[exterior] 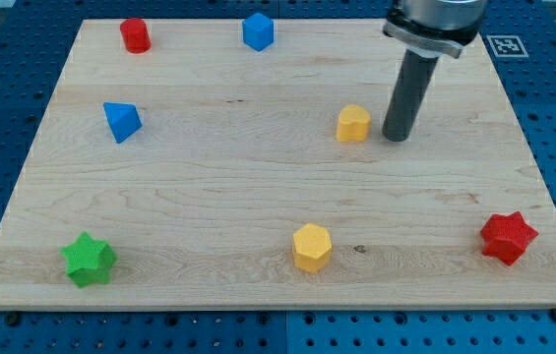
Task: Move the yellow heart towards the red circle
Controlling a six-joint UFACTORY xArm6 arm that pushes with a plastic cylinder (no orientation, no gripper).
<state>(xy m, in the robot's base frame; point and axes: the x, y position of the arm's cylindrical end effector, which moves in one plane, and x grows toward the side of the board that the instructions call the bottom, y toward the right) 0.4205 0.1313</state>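
Note:
The yellow heart lies on the wooden board, right of centre in the upper half. The red circle stands near the view's top left corner of the board. My tip rests on the board just to the view's right of the yellow heart, a small gap apart from it. The dark rod rises from the tip to the arm at the view's top right.
A blue cube-like block is at the top centre. A blue triangle is at the left. A green star is at the bottom left, a yellow hexagon at the bottom centre, a red star at the bottom right.

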